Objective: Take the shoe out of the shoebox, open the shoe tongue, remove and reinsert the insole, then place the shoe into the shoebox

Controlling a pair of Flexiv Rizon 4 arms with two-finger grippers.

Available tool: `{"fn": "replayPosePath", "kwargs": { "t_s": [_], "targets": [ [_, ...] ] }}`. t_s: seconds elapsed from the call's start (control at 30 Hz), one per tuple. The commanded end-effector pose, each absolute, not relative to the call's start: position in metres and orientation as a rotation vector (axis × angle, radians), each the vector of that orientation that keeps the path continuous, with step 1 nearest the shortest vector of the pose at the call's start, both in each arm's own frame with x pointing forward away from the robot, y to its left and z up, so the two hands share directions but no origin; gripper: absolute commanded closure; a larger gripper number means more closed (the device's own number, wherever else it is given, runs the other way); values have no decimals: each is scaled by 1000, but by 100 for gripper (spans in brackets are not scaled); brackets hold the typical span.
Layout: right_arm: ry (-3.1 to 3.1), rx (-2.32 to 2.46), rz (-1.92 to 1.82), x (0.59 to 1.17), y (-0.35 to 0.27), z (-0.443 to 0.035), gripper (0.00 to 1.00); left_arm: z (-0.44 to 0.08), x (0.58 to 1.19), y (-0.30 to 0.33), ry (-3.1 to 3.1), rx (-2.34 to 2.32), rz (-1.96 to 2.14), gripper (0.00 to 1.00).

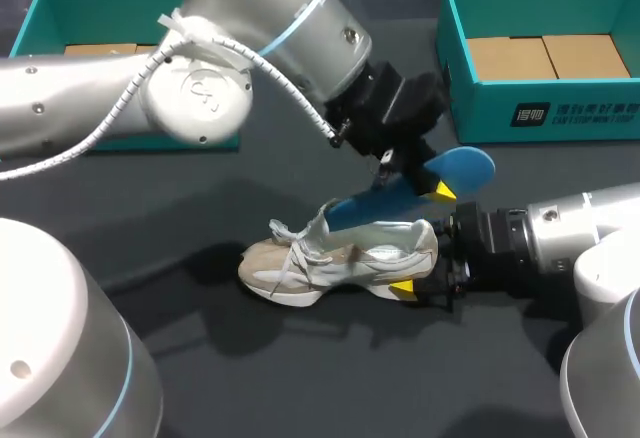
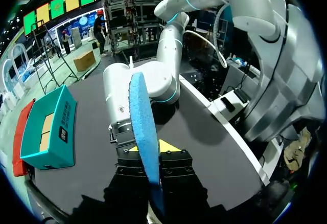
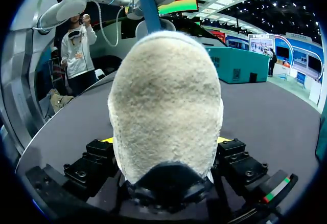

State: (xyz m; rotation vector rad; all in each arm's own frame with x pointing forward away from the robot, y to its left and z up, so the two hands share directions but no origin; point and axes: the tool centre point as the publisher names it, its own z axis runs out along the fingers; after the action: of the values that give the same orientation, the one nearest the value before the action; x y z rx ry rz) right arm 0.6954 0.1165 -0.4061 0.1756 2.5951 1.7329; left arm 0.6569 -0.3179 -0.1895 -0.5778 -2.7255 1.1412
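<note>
Pinching the insole (image 1: 400, 200), half out of the unboxed shoe (image 1: 330, 258), left pincer (image 2: 153, 147) leads while right pincer (image 1: 420, 242) clamps the heel; reboxing remains.

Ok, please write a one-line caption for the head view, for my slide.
Left gripper holds the blue insole at the opening of the shoe while the right gripper clamps its heel.
</note>
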Motion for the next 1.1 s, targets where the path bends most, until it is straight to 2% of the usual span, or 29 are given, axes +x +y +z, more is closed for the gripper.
{"fn": "replayPosePath", "kwargs": {
  "t_s": [0.03,0.27,0.63,1.1],
  "targets": [
    [2599,176,1728,695,117,-406,100,-190,656,-316,-2726,-578,1145,100],
    [2599,176,1728,695,117,-406,100,-187,644,-304,-2625,-442,1244,100],
    [2599,176,1728,695,117,-406,100,-71,627,-271,-2333,-249,1685,100],
    [2599,176,1728,695,117,-406,100,-63,624,-269,-2301,-238,1717,100]
  ]
}}
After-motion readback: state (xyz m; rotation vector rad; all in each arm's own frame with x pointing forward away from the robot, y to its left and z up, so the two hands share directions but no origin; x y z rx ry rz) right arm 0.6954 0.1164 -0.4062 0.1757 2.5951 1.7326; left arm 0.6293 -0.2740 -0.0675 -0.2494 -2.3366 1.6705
